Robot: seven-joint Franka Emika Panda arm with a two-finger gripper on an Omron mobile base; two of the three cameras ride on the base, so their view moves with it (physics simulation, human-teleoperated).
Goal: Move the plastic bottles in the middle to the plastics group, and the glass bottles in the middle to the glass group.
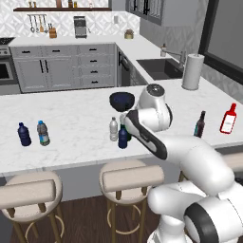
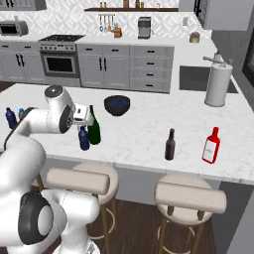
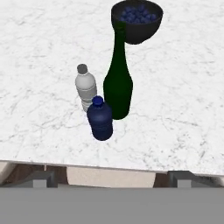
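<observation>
Three bottles stand close together mid-counter. The tall dark green glass bottle (image 3: 118, 87) (image 2: 93, 127) is at the back. The clear greyish plastic bottle (image 3: 86, 91) (image 1: 114, 129) is beside it, and the dark blue plastic bottle (image 3: 100, 119) (image 1: 123, 137) (image 2: 84, 138) stands in front. My gripper (image 3: 112, 178) hovers above the counter's near edge, short of the trio, open with nothing between its fingertips (image 3: 40, 179). The plastics group, a dark blue bottle (image 1: 23, 134) and a blue-labelled clear one (image 1: 43, 133), is far left. The glass group, a brown bottle (image 1: 200, 125) and a red bottle (image 1: 228, 118), is far right.
A dark bowl of blueberries (image 3: 137, 19) (image 1: 122, 100) sits just behind the green bottle. A paper towel roll (image 1: 192, 71) and a sink (image 1: 159, 68) lie at the back right. Three bar stools (image 1: 130, 176) stand below the counter's front edge.
</observation>
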